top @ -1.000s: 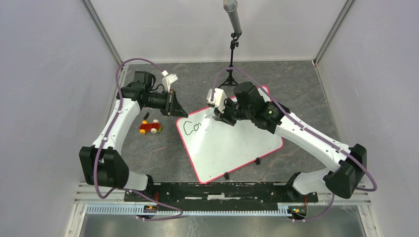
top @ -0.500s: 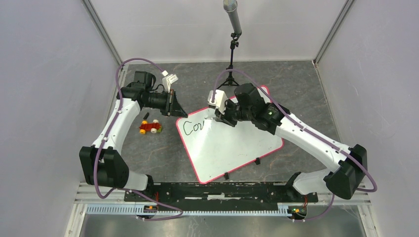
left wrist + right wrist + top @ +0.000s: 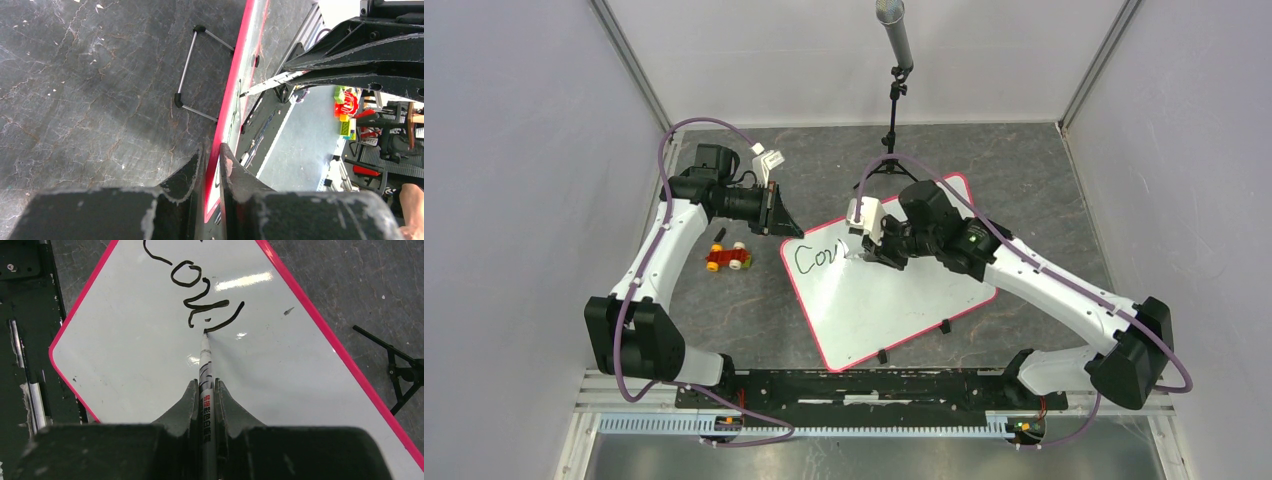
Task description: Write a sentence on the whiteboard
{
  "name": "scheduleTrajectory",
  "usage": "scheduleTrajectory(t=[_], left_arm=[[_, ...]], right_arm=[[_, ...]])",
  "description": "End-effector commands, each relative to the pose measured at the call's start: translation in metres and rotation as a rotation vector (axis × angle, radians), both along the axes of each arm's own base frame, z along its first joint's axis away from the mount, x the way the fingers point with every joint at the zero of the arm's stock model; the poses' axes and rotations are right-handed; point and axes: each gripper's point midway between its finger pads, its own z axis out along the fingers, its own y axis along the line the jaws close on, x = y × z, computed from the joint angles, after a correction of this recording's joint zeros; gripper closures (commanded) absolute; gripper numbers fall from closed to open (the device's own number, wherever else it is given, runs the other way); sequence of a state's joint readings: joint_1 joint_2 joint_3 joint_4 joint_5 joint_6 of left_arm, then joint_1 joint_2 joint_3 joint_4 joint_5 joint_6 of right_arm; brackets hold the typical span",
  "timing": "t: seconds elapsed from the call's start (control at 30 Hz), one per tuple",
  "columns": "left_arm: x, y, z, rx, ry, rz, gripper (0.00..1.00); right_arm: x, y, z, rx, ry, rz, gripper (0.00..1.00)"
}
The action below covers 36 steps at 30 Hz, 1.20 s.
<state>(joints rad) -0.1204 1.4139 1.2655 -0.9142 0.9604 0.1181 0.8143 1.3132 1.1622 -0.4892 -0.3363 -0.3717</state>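
From above, the whiteboard lies at a slant on the worktop, right of centre. The sentence has barely begun, just a few black letters near the board's far left corner. The right gripper hangs over the board just right of those letters. The left gripper sits at that same far left corner. A toy car stands off to the left, well apart from the board.

I would say the step in hand is drawing the next letter. It calls for light, even pressure and small strokes carried rightward along the line. The other arm should hold the corner firm so the board cannot skate.

In the left wrist view, the left gripper has its two fingers either side of the pink rim, seen edge-on. It looks clenched on the board's edge, with the rim running away from the fingers toward the far side.

In the right wrist view, the right gripper is clamped around a marker, which juts straight out beyond its fingertips. The tip touches the white surface at the near end of the newest stroke. The finished letters run off to the far left of the tip. Plenty of bare board lies to the right and nearer in, so there seems to be room for the words to come.
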Motion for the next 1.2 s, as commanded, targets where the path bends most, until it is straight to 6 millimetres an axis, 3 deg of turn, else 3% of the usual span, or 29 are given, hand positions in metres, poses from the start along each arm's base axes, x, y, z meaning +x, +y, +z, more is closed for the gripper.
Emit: scheduleTrajectory(t=[0.0, 0.43, 0.63, 0.83, 1.17], left_arm=[[-0.001, -0.006, 0.006, 0.0, -0.026, -0.035, 0.98], [-0.001, -0.006, 0.006, 0.001, -0.025, -0.033, 0.98], [0.0, -0.006, 0.005, 0.002, -0.021, -0.033, 0.98], [0.0, -0.007, 0.005, 0.0, -0.021, -0.036, 0.98], [-0.002, -0.007, 0.007, 0.001, -0.027, -0.038, 0.98]], right_arm=[[0.006, -0.001, 0.006, -0.003, -0.031, -0.022, 1.0], [0.035, -0.005, 0.029, 0.042, -0.061, -0.089, 1.0], [0.031, -0.008, 0.026, 0.043, -0.044, -0.078, 1.0], [0.02, -0.014, 0.041, 0.077, -0.069, -0.057, 1.0], [0.028, -0.018, 0.031, 0.048, -0.052, -0.088, 1.0]])
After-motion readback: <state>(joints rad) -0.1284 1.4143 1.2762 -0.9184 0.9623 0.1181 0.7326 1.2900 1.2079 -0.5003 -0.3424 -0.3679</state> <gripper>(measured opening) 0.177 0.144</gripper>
